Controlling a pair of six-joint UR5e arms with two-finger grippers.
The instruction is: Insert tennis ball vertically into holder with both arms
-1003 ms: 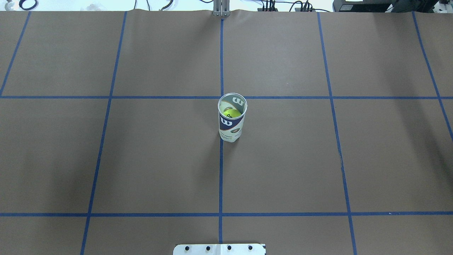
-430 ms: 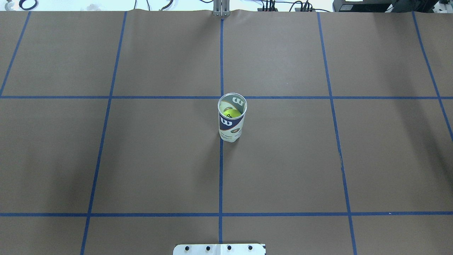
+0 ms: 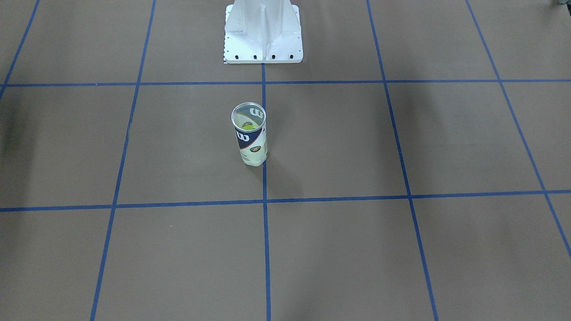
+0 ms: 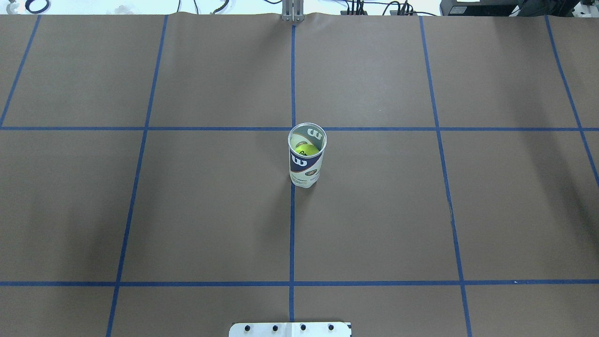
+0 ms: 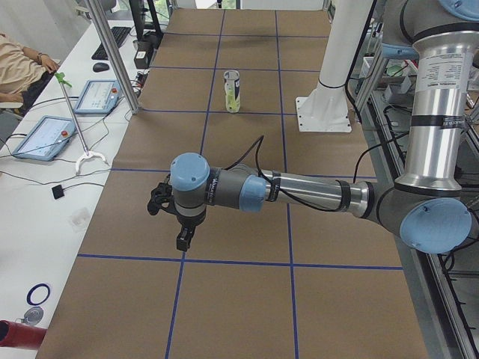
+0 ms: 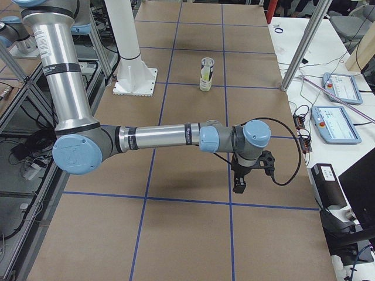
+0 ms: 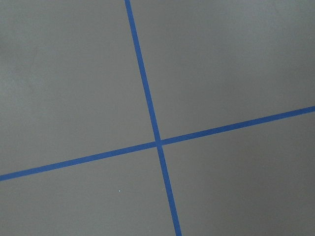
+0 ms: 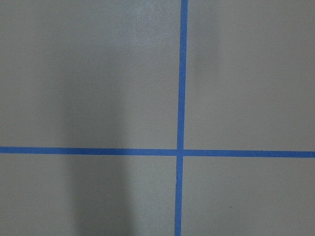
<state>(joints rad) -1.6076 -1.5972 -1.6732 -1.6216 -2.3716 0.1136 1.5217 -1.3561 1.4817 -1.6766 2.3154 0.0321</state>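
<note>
Standing upright near the middle of the surface (image 4: 196, 210), the holder (image 4: 305, 167) already has the tennis ball (image 4: 306, 150) sitting inside it, below the rim. The can looks light, thin-walled and slick, so it would likely tip or dent; a gentle hold low on the labelled wall seems best. The fuzzy ball should give a little and grip well. The left gripper (image 5: 182, 241) and right gripper (image 6: 239, 185) hang well apart from it, with nothing visibly held. Their jaws are apart.
</note>
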